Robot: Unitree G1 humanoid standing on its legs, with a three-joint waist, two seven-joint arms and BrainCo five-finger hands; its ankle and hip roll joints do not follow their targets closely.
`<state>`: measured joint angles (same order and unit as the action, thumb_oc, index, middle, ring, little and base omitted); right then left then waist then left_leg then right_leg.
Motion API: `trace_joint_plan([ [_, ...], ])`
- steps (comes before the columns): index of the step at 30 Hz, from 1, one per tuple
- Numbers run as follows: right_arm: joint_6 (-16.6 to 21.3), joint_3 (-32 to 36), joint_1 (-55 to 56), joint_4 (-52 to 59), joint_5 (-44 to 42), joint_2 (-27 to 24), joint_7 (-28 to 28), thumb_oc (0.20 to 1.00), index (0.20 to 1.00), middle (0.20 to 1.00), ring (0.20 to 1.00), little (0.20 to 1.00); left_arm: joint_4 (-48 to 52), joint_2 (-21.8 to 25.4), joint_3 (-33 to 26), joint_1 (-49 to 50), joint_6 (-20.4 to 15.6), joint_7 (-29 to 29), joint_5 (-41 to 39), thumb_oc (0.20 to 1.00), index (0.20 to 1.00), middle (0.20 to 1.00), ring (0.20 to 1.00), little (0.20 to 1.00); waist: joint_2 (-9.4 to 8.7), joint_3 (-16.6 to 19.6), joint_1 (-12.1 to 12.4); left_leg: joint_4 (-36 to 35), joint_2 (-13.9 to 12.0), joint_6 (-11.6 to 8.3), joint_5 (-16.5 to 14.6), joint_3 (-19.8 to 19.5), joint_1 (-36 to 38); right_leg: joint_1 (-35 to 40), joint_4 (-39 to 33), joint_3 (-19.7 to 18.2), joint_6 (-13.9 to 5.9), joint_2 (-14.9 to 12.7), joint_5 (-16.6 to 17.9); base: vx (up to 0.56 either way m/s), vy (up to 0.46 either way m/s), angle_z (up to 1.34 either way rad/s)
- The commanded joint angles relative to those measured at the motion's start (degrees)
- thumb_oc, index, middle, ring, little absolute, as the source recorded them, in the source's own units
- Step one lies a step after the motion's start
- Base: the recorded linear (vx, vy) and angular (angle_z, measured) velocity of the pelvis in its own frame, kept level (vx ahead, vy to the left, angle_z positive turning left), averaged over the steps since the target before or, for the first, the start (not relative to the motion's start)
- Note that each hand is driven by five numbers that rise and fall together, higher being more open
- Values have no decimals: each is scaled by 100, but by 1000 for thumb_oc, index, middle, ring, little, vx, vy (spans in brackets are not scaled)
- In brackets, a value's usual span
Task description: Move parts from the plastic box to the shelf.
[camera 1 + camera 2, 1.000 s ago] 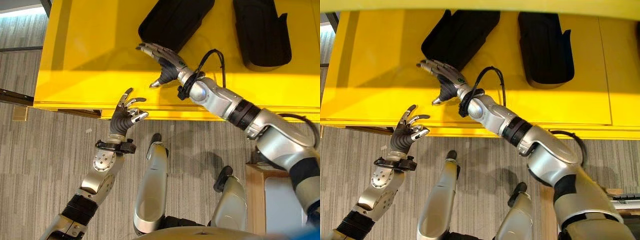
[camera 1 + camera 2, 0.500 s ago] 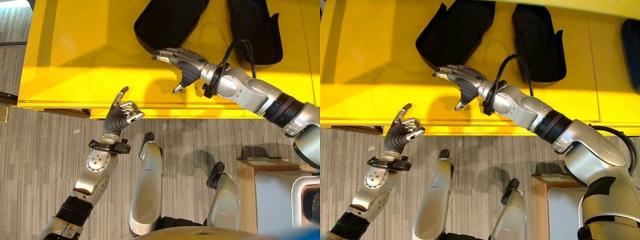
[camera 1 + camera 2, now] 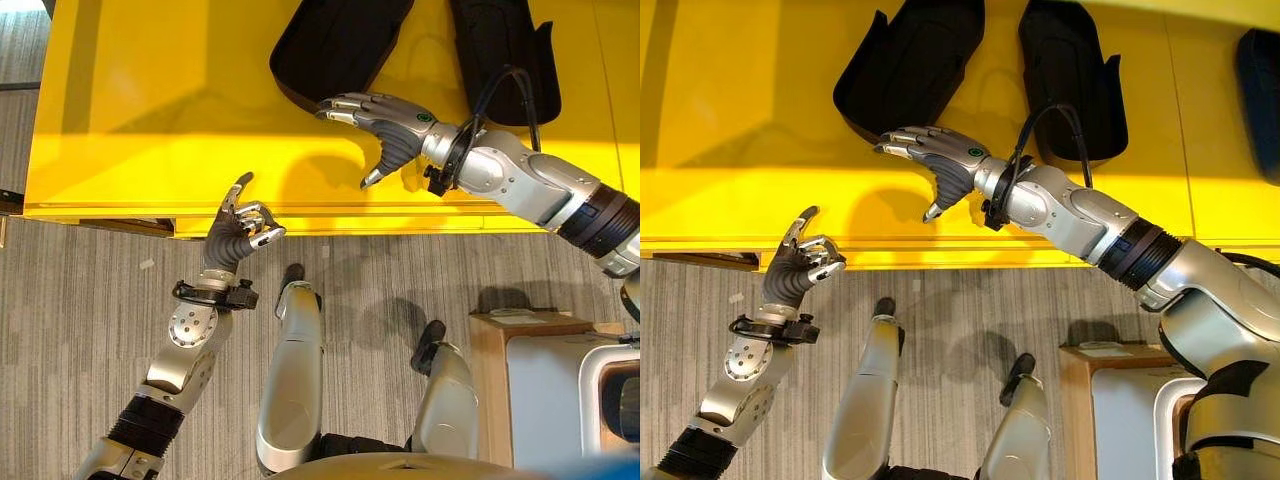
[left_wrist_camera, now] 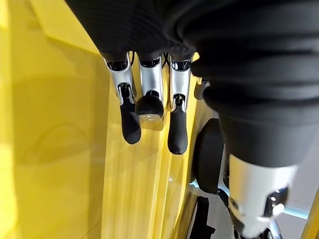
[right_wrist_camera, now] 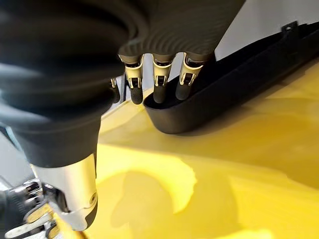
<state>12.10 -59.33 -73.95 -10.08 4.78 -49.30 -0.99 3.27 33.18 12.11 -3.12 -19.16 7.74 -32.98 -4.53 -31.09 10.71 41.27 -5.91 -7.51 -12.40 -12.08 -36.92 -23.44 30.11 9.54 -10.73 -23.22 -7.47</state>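
The big yellow shelf [image 3: 150, 120] holds two black parts [image 3: 340, 40], side by side at the back. They look stiff and light, with thin raised rims that seem best for taking hold. The right hand [image 3: 385, 125] hangs over the shelf, fingers [image 5: 158, 85] spread out straight, tips just by the near part's rim, holding nothing. The left hand [image 3: 235, 228] waits by the shelf's front edge, fingers loosely bent, empty.
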Motion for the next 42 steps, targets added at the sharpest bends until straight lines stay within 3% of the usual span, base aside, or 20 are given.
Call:
trace_joint_plan([
  [1, 237, 117, -265, 80, -341, -259, -7, 1000, 1000, 1000, 1000, 1000, 61, 46, 8, 131, 45, -50, 57, 1000, 1000, 1000, 1000, 1000, 54, 129, 85, -260, -97, 223, 468, 161, 8, -379, 1305, 4, 343, 86, -305, 0, 0, 0],
  [26, 373, -46, 391, 669, -1054, -1015, 667, 1000, 1000, 1000, 1000, 1000, 75, 68, 53, 168, 114, -275, 103, 1000, 1000, 1000, 1000, 1000, -11, 129, 3, -253, -162, 190, 466, 140, 48, -322, 1333, 6, 322, 81, -348, 0, 0, 0],
  [31, 527, 484, 435, 1277, -1228, -1345, 335, 1000, 1000, 1000, 1000, 1000, 105, 53, -38, 205, 87, -219, 83, 1000, 1000, 1000, 1000, 1000, -31, 129, -52, -275, -179, 185, 483, 136, 49, -320, 1305, 13, 312, 81, -331, 0, 0, 0],
  [35, 712, 1639, 1214, 2049, -1304, -1656, -40, 1000, 1000, 1000, 1000, 1000, 127, -16, -194, 333, 82, -145, 125, 1000, 1000, 1000, 1000, 1000, -51, 129, -143, -304, -176, 189, 481, 154, 72, -290, 1275, 17, 289, 89, -321, 0, 0, 0],
  [37, 796, 2286, 1814, 2435, -1235, -1666, -172, 1000, 1000, 1000, 1000, 1000, 179, -22, -257, 413, 95, -139, 144, 1000, 1000, 1000, 1000, 1000, -50, 129, -192, -281, -173, 203, 468, 164, 56, -272, 1270, 23, 278, 88, -316, 0, 0, 0],
  [42, 897, 3078, 2610, 2805, -1086, -1495, -432, 1000, 1000, 1000, 1000, 1000, 234, -10, -305, 463, 96, -105, 180, 1000, 1000, 1000, 1000, 1000, -49, 129, -249, -232, -168, 221, 441, 165, 35, -284, 1295, 4, 273, 87, -329, 7, 4, -3],
])
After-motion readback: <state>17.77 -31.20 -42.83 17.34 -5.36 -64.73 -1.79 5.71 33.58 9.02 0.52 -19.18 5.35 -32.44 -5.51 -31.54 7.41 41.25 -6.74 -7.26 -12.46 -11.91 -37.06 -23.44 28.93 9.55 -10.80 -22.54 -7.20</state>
